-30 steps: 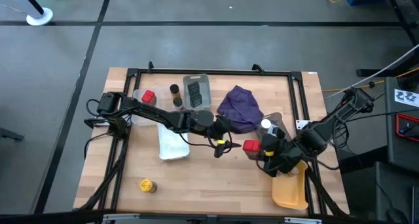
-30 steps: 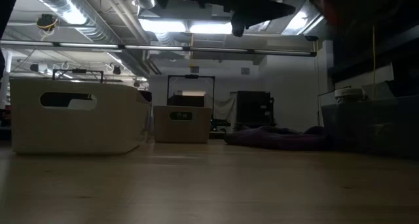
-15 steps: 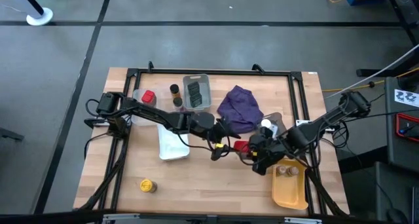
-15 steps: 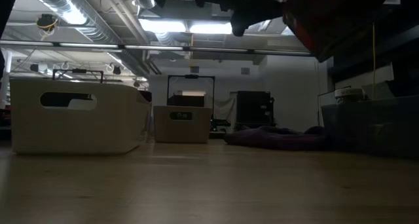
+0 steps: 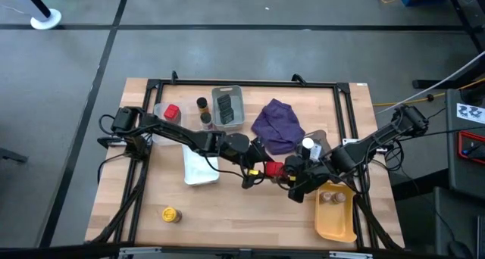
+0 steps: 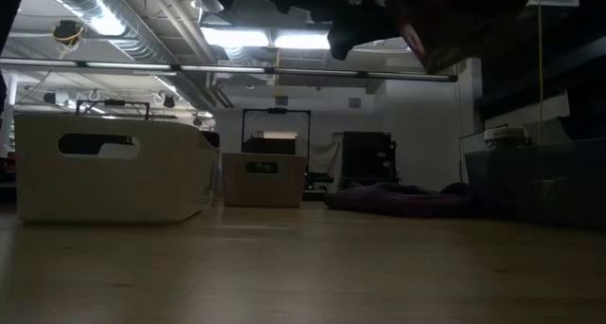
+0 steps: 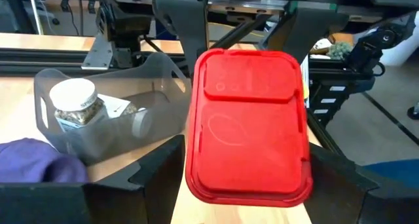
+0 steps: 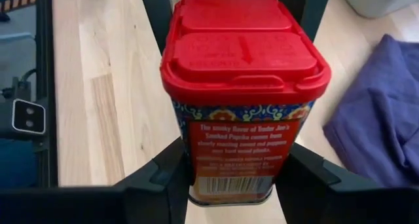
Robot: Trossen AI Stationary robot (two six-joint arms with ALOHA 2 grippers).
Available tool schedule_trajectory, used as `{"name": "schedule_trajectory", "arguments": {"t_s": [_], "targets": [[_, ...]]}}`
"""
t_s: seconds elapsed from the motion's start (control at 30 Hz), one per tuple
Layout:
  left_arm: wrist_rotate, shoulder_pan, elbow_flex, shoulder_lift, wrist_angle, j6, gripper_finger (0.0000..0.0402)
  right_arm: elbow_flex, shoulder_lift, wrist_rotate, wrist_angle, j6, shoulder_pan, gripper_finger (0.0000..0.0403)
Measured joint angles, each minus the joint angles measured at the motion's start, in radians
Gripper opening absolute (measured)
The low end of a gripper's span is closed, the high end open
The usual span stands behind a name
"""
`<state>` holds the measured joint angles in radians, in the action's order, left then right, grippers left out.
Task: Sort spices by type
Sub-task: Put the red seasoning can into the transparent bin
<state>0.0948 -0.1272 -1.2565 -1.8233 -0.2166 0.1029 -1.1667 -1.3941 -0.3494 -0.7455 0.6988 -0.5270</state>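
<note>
Over the wooden surface [image 5: 227,206], mid-air, both arms meet. Right gripper [image 8: 229,185] is clamped on the red-lidded tin [image 8: 243,86], label reading "smoky flavor… Smoked Paprika". Left gripper [image 7: 245,185] grasps the same tin's other end, red lid facing its camera. Purple cloth [image 5: 277,125] lies just beyond them.

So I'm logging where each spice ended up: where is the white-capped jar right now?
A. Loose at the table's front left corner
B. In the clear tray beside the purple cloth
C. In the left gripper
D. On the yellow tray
B: the white-capped jar stands inside the clear tray, next to the purple cloth.
</note>
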Motion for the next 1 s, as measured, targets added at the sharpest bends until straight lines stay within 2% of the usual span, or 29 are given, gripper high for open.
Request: {"name": "schedule_trajectory", "arguments": {"t_s": [0.27,0.43,0.73,0.83,1.0], "targets": [[0.003,0.000,0.000,0.000,-0.001,0.000,0.0244,0.000,0.000,-0.009,0.021,-0.023,0.000,0.0172],[0.005,0.000,0.000,0.000,0.003,-0.007,0.0196,0.000,0.000,-0.014,0.028,-0.035,0.000,0.0175],[0.023,0.004,0.000,0.011,0.030,-0.003,0.0194,0.000,0.001,-0.021,0.046,-0.045,-0.001,0.0264],[-0.023,0.011,0.000,0.056,0.097,0.006,0.0194,-0.007,0.002,-0.030,0.036,-0.054,0.000,0.0281],[-0.131,0.045,0.000,0.182,0.306,0.015,0.0194,-0.061,0.023,-0.019,-0.069,-0.057,-0.004,0.0290]]}}
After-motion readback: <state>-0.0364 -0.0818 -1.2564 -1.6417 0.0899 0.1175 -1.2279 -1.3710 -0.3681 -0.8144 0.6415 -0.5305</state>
